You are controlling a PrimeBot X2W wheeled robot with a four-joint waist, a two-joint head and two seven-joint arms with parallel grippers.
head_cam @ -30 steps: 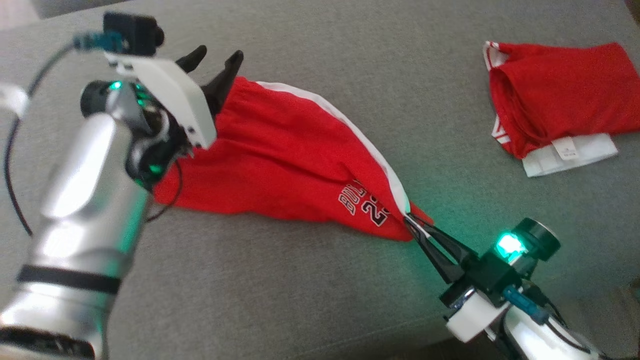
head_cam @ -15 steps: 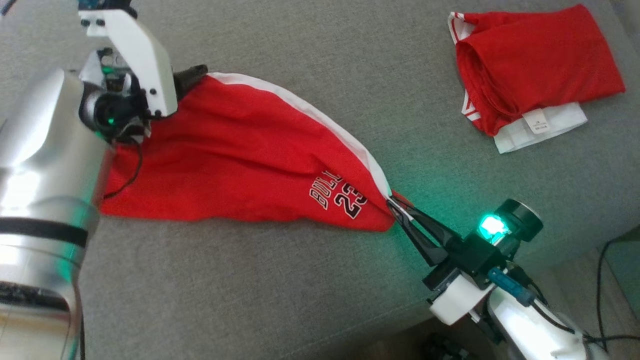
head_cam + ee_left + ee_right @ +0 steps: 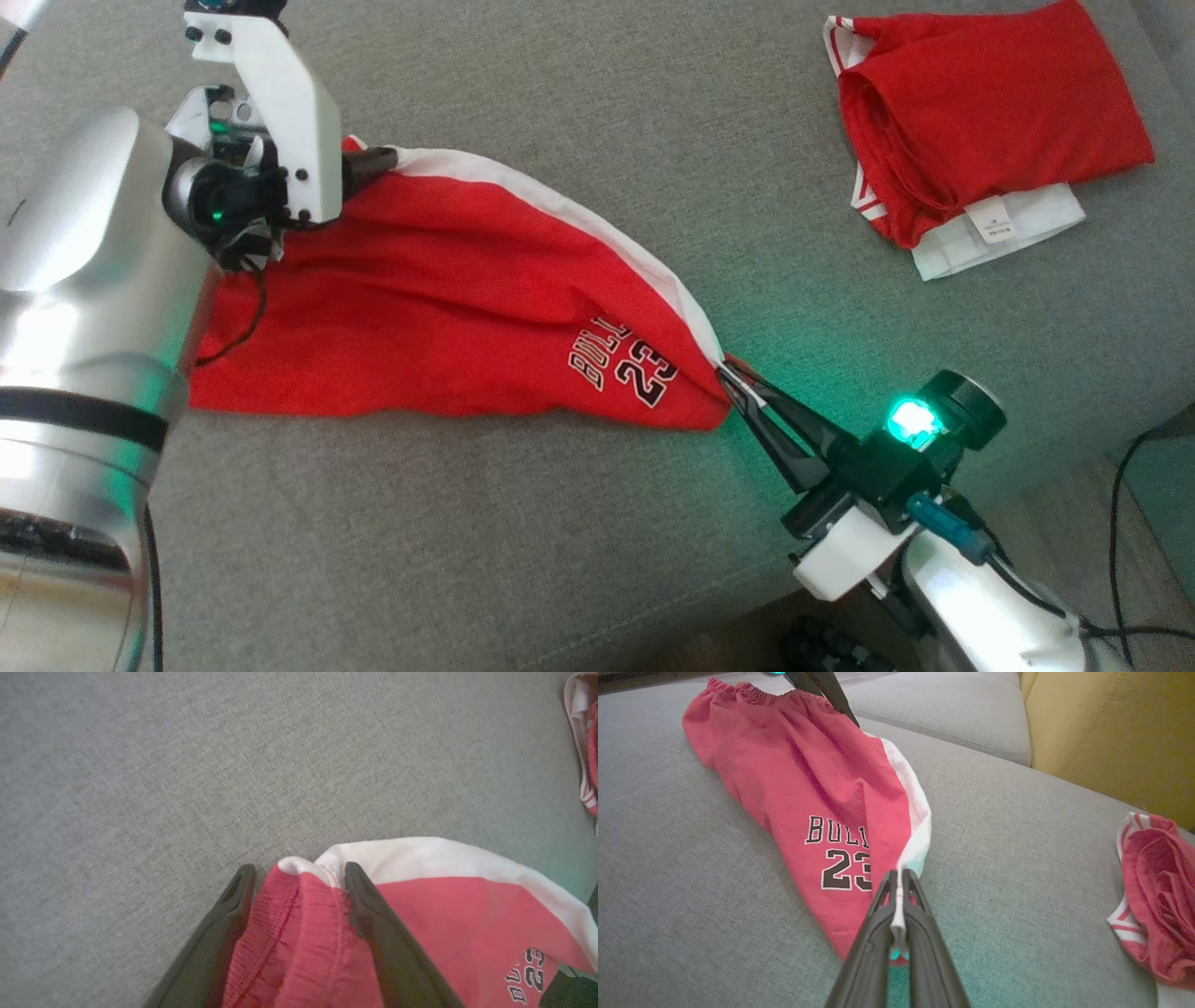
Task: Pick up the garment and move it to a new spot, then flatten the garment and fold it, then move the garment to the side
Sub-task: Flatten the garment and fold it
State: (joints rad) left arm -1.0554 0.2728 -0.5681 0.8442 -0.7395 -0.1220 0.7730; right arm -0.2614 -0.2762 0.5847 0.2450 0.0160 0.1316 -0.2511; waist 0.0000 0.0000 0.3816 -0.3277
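Grey sofa seat [image 3: 560, 560] beneath everything. Folded red-and-white clothes [image 3: 990, 121] far right, tag showing. Yellow cushion [image 3: 1111, 728] adjoining grey seat. Black cable [image 3: 1114, 532] near right, off sofa edge.

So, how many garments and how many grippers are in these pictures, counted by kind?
Garments: 2, the red shorts and the other red garment
Grippers: 2, the left gripper and the right gripper
Total: 4

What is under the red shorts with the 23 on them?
The red shorts lie on the grey sofa cushion, which shows all around them. Right beneath the cloth is covered, so anything hidden there cannot be seen.
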